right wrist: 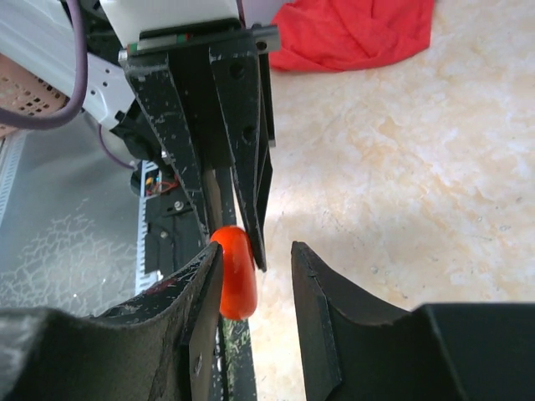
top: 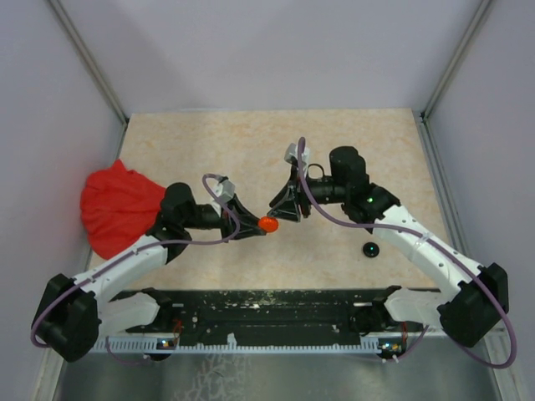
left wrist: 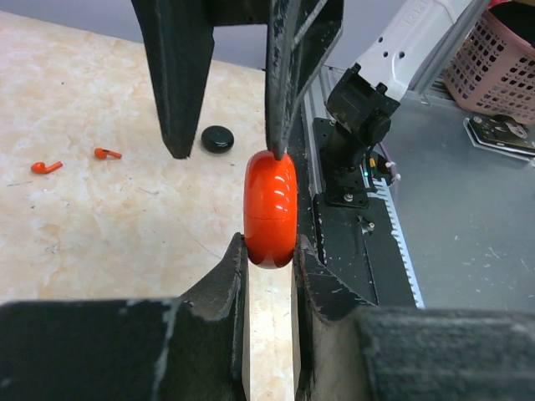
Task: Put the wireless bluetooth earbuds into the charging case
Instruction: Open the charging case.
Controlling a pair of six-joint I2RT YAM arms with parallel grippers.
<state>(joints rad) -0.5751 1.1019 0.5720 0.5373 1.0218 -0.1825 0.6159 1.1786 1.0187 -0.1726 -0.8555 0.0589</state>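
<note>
Left arm (top: 125, 259), right arm (top: 418, 238) bent inward, tips meeting — left gripper (top: 261, 224) clamped on orange case (left wrist: 270, 205), right gripper (top: 280, 213) parted.

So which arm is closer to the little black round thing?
Right. The right arm passes just beside the black disc; the left gripper sits farther left, gripping the orange case.

Bright and even throughout, lit softly from overhead. Glared in pale vertical streaks down the glossy orange charging case (left wrist: 270, 209). Shadowed only faintly and with soft edges on the marbled tabletop (top: 251, 159) under the case. Blurred and dark just below the case in the left wrist view, across the left gripper's fingers (left wrist: 219, 288). Sharp beyond the case. Slightly bent by the wide lens far from the case.
</note>
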